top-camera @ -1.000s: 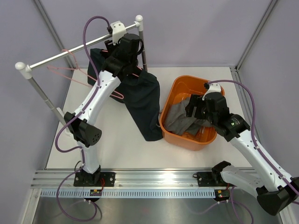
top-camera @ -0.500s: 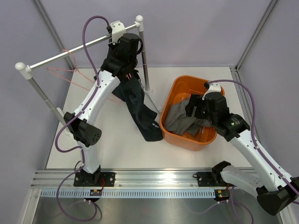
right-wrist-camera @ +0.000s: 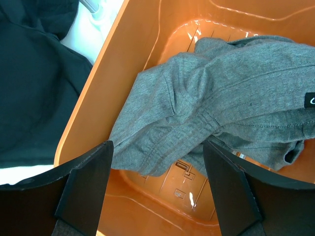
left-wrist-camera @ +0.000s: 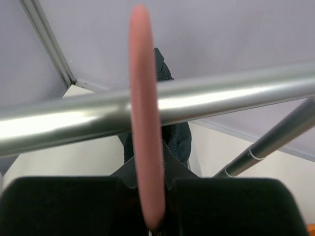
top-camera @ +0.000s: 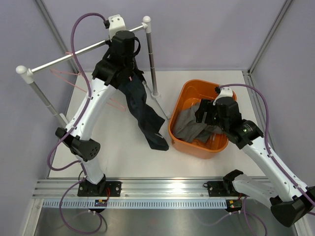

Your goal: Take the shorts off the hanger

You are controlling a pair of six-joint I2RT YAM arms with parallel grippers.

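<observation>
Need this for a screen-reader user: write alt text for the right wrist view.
Crumpled mid-grey cloth shorts lie in an orange plastic tub, below the open right gripper. Upper left, outside it, are dark navy cloth shorts.

Two arms stand at the desk's (top-camera: 123, 157) near edge: the left arm (top-camera: 91, 105) and the right arm (top-camera: 263, 150). Each carries one gripper, so there are two, the left gripper (left-wrist-camera: 147, 187) and the right gripper (right-wrist-camera: 156, 147), and each shows two fingers (right-wrist-camera: 83, 187).

There are two pairs of shorts: one dark pair (top-camera: 145, 115) and one grey pair (top-camera: 189, 127).

There is one orange tub (top-camera: 197, 82) and one desk.

One rack has one horizontal bar (top-camera: 74, 54), two posts (top-camera: 152, 64) and two white caps (top-camera: 22, 70).

There are two purple cables (top-camera: 73, 37).

One pink hanger (left-wrist-camera: 145, 98) is certain. The thin pink wires seen from above leave a second one in doubt.
</observation>
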